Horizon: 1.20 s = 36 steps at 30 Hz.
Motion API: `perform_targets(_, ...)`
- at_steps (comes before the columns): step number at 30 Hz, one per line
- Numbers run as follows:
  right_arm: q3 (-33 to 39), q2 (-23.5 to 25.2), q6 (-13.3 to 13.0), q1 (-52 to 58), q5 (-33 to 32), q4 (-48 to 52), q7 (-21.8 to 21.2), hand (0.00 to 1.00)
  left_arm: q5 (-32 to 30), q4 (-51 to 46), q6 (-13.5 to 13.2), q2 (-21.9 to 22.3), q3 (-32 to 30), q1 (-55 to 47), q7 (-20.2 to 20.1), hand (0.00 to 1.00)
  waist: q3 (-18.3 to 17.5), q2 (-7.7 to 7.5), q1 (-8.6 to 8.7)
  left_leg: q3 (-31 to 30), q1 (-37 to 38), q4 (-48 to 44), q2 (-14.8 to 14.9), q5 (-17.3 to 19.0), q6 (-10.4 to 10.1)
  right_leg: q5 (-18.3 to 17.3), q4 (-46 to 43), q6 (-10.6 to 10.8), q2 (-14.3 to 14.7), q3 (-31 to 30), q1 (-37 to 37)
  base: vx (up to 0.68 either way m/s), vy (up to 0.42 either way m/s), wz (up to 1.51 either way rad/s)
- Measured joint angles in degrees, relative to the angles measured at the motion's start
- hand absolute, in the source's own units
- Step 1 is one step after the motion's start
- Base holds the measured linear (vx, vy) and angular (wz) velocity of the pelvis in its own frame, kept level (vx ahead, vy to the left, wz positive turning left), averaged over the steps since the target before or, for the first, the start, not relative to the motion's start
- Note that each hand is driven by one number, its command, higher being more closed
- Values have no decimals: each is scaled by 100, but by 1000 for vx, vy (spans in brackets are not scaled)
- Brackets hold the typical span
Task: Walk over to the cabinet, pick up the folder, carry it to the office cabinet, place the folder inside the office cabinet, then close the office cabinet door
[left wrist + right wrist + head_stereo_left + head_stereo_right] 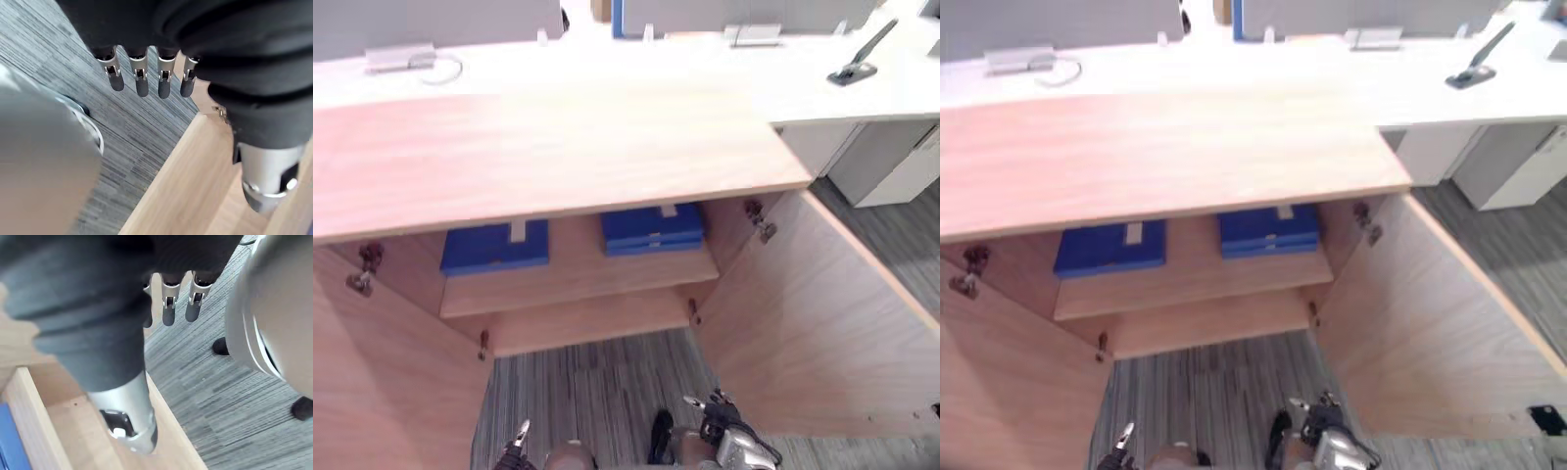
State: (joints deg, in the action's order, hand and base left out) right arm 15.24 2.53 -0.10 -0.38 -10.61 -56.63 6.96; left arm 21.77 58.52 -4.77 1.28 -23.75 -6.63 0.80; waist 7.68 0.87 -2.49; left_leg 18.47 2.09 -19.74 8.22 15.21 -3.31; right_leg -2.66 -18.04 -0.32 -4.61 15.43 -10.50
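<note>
The office cabinet (pixel 558 157) stands with both doors wide open, the left door (pixel 391 372) and the right door (pixel 822 313) flanking its front. On the shelf (pixel 578 284) inside lie two blue folders, both toward the shelf's back edge and apart from each other. The left folder (pixel 494 245) is near the left end and the right folder (pixel 651 230) near the right end. The right one looks like a stack of two or three, though the cabinet's overhanging top hides too much to be sure.

The left hand (pixel 142 81) hangs low over the grey carpet (pixel 597 392) beside the left door, fingers straight and relaxed, holding nothing. The right hand (pixel 168 308) hangs beside the right door, fingers loose and empty. Behind the cabinet, a dark stapler-like tool (pixel 857 64) lies on a white tabletop (pixel 705 69).
</note>
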Motion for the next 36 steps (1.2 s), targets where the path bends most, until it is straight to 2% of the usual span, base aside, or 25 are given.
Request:
perform_targets(3,165,-14,-4,1,-130,-179,-4,0,-437,57,8,53,-57,189,-7,0,-122,-21,4,26,427,601,-154,-291,-12,-4,27,4,-78,138,206,46,-28,7)
perform_targets(8,158,-24,-5,-2,-173,-264,-15,0,-791,98,32,74,-16,307,-7,0,-139,-51,15,203,885,957,-250,-454,14,-37,78,54,-129,161,429,-53,15,-12)
perform_targets(9,160,-38,4,14,-166,-265,-18,0,-842,105,31,78,20,303,-5,0,-192,-5,18,332,919,1029,-205,-488,21,-168,-60,20,-234,380,466,-85,-4,-33)
perform_targets(10,161,-47,12,22,-168,-258,-21,0,-850,101,33,65,26,302,-4,0,-216,-28,33,389,944,1044,-192,-500,10,-219,-281,-31,-393,599,427,-61,-2,-42)
perform_targets(11,152,-35,12,30,-169,-273,-25,0,-856,106,38,32,31,301,-3,0,-247,-78,57,487,1019,1062,-150,-508,-5,-280,-756,-63,-754,838,424,-7,-27,-42)
perform_targets(13,159,1,9,42,-168,-405,-30,0,-870,108,33,-67,230,273,-7,0,-360,-193,39,685,1142,1166,-91,-562,-138,-261,-811,-16,-1241,979,554,41,-85,-57)
perform_targets(14,161,25,13,52,-168,-444,-33,0,-874,110,34,-115,277,273,-12,0,-403,-272,29,778,1191,1250,-101,-593,-202,-237,-647,98,-1324,951,597,62,-203,-79)
perform_targets(15,315,60,15,53,-173,-471,-53,0,-894,184,42,-142,364,290,-29,0,-452,-323,49,938,1260,1469,-62,-716,-331,-271,-394,295,-1100,966,566,53,-212,-61)
perform_targets(18,758,55,16,16,-171,-493,-64,0,-1113,236,96,-92,497,296,-89,0,-517,-209,160,1059,1378,1761,127,-893,-401,-188,-71,216,-701,935,600,15,-180,-39)
perform_targets(19,1042,47,16,13,-175,-571,-74,0,-1153,284,98,-99,540,300,-112,0,-523,-184,159,1156,1453,1817,236,-923,-381,-90,157,158,-464,825,690,-10,-144,-39)
perform_targets(21,1248,-33,18,11,-175,-722,-98,0,-1252,339,109,-151,673,289,-126,0,-532,-147,149,1247,1579,1838,320,-931,-360,82,506,123,-211,684,838,-19,-102,-48)
perform_targets(23,1279,-160,20,66,-179,-868,-115,0,-1254,425,129,-206,731,300,-131,0,-519,-123,175,1240,1622,1797,342,-923,-343,242,777,125,-76,568,954,-17,-36,-43)
perform_targets(25,1284,-239,21,232,-185,-916,-116,0,-1245,488,151,-274,844,297,-129,0,-483,-109,190,1243,1594,1610,319,-883,-294,337,908,122,-64,407,969,-24,23,-43)
perform_targets(29,1502,-245,19,358,-406,-938,-123,0,-1107,617,165,-400,942,296,-115,0,-334,-74,218,1226,1412,654,491,-412,-162,376,979,117,22,-1,948,-56,27,-53)
perform_targets(30,1501,-250,14,384,-413,-938,-123,0,-1050,616,162,-397,940,301,-112,0,-274,-85,198,1137,1335,255,565,-264,-56,397,992,112,89,-206,930,-70,17,-64)
perform_targets(31,1499,-250,13,387,-414,-940,-122,0,-1051,616,160,-402,942,303,-112,0,-275,-88,192,1006,1271,93,570,-226,0,415,1005,116,105,-305,907,-78,9,-78)
perform_targets(33,1484,-286,-3,365,-420,-1012,-126,0,-1045,609,143,-378,913,302,-94,0,-279,-95,156,-138,855,-499,417,-8,237,586,1148,122,175,-804,727,-89,29,-81)
perform_targets(36,1494,-459,-11,251,-415,-1180,-125,0,-991,574,123,-260,829,308,-37,0,-300,84,130,-1418,767,-421,26,137,208,886,1339,171,302,-1265,476,-104,107,-91)
